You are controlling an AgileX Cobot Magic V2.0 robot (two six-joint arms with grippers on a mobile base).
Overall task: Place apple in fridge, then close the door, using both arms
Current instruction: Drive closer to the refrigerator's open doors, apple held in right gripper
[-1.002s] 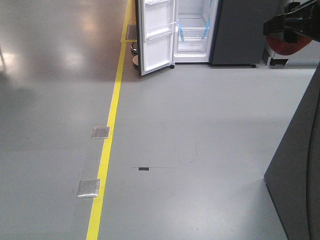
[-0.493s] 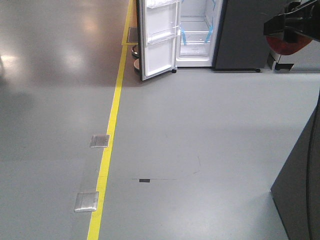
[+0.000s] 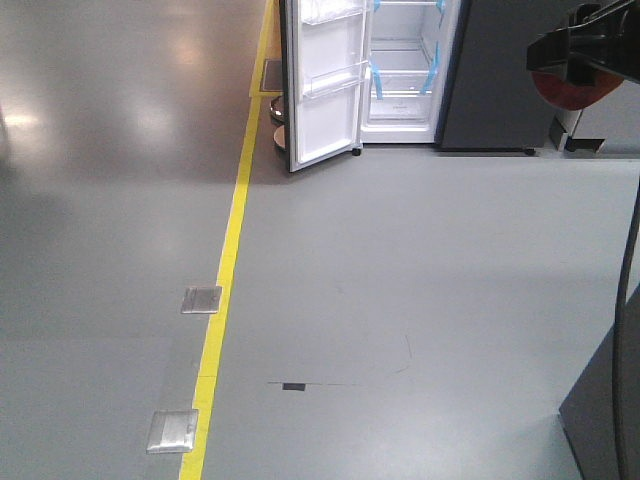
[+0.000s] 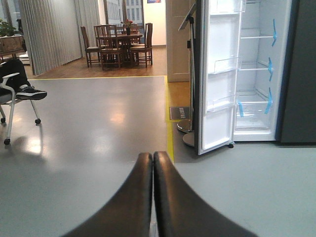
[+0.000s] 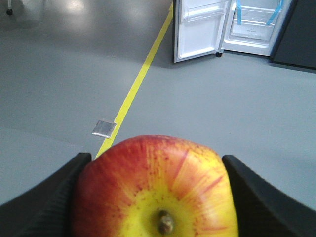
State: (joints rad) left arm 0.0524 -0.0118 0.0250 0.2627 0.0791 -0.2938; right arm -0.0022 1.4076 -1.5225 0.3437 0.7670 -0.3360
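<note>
Front-facing view: the fridge (image 3: 405,70) slides closer, door (image 3: 325,85) wide open. We're rolling in, right hand (image 5: 154,190) clamped on the apple (image 5: 148,173), left hand (image 4: 153,197) pressed together.

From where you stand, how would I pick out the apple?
Facing the open fridge across the grey floor, find the right gripper. Clamped between its black fingers sits the apple, glossy red with a yellow patch around its stem, bright against the black.

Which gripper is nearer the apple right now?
Right. The right gripper is clamped on the apple; the left gripper is shut and empty, with no apple in its view, only the open fridge ahead.
</note>
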